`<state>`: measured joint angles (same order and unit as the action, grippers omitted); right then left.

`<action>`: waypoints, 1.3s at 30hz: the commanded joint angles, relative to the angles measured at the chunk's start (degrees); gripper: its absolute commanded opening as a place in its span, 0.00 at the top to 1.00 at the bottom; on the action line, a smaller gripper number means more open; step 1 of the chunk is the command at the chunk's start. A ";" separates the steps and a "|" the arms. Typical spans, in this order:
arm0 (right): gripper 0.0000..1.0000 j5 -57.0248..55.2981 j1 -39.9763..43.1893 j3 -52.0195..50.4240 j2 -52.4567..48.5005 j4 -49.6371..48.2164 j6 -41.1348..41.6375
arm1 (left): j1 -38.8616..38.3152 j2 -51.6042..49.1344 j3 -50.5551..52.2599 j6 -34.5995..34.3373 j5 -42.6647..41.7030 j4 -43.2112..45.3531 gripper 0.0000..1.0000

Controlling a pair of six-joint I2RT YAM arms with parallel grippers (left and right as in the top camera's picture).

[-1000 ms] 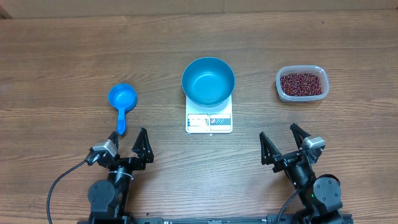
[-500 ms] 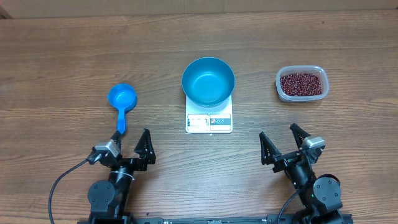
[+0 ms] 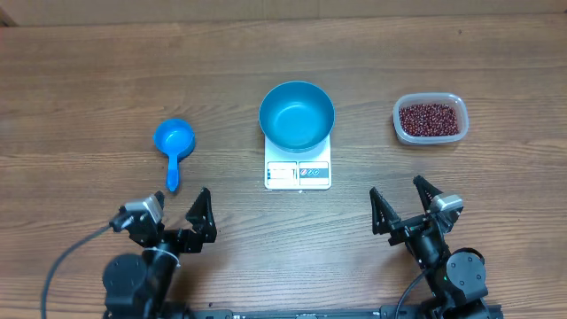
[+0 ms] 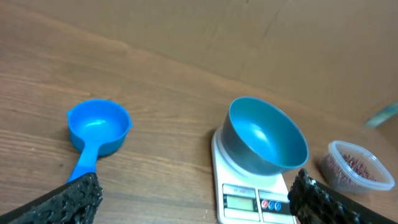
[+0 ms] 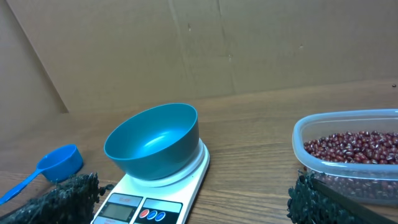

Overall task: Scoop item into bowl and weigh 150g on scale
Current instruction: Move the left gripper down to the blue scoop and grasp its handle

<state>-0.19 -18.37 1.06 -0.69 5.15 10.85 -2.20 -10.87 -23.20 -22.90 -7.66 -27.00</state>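
The metallic-blue bowl point(image 3: 297, 116) stands empty on the white scale point(image 3: 298, 175) at mid table. It shows likewise as bowl point(image 4: 267, 137) on scale point(image 4: 249, 200), and as bowl point(image 5: 152, 143) on scale point(image 5: 155, 202). The item, red-brown beans point(image 3: 431, 119), fills a clear tub point(image 3: 399, 127) at the right; the beans point(image 5: 354, 148) also show in the right wrist view. My left gripper point(image 3: 180, 202) is open and empty, just short of the blue scoop point(image 3: 174, 140). My right gripper point(image 3: 396, 190) is open and empty, nearer me than the tub.
The scoop point(image 4: 98, 124) lies left of the scale, cup away from me and handle toward my left gripper. A brown cardboard wall point(image 5: 199, 43) rises behind the table. Bare wood lies between the scale and the tub point(image 4: 357, 165).
My left arm has shifted a little left and back, its gripper turning slightly. The right arm, bowl, scoop and tub have not moved.
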 commanded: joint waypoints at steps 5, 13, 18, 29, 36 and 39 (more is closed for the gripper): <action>0.00 0.31 0.24 -0.59 0.52 -0.33 -0.26 | 0.31 -26.47 -22.10 6.64 8.31 -14.01 0.00; 0.00 0.31 0.24 -0.59 0.52 -0.33 -0.26 | 0.31 -46.97 -34.07 6.62 12.35 -16.87 0.00; 0.00 0.31 0.24 -0.59 0.52 -0.33 -0.26 | 0.31 -55.49 -34.07 6.58 12.31 -15.93 0.00; 0.00 0.31 0.24 -0.59 0.52 -0.33 -0.26 | 0.33 -66.34 -34.07 1.05 13.35 -12.79 0.00; 0.00 0.31 0.24 -0.59 0.52 -0.33 -0.26 | 0.31 -70.71 -34.07 1.05 15.69 -10.14 0.00; 0.00 0.31 0.24 -0.59 0.52 -0.33 -0.26 | 0.35 -72.91 -34.07 1.05 15.82 -7.98 0.00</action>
<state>-0.19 -18.37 1.06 -0.69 5.15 10.85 -2.20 -82.02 -55.99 -21.04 6.72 -36.32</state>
